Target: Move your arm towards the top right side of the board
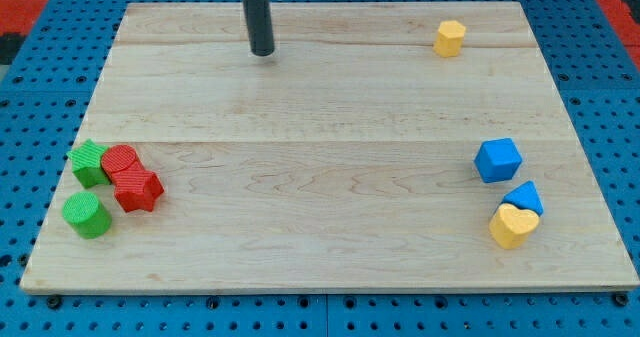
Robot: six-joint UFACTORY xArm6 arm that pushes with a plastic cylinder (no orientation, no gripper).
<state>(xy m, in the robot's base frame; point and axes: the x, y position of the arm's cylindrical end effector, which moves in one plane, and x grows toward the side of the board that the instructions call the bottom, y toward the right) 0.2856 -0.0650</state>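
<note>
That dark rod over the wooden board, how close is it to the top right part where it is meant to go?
Done: my tip is already up near the view's top edge of the board. In hand: it sits left of centre, touching no block. Left: the whole sideways run to the view's right, toward the corner beyond the yellow block. The green, red and blue blocks lie lower on the board, off that route.

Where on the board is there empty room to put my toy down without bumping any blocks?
The big middle is bare, between my tip near the top and the bottom edge. The view's left is crowded: green star, red cylinder, red star, green cylinder. The view's right has the blue cube, blue triangle, yellow heart. A yellow hexagon sits top right.
</note>
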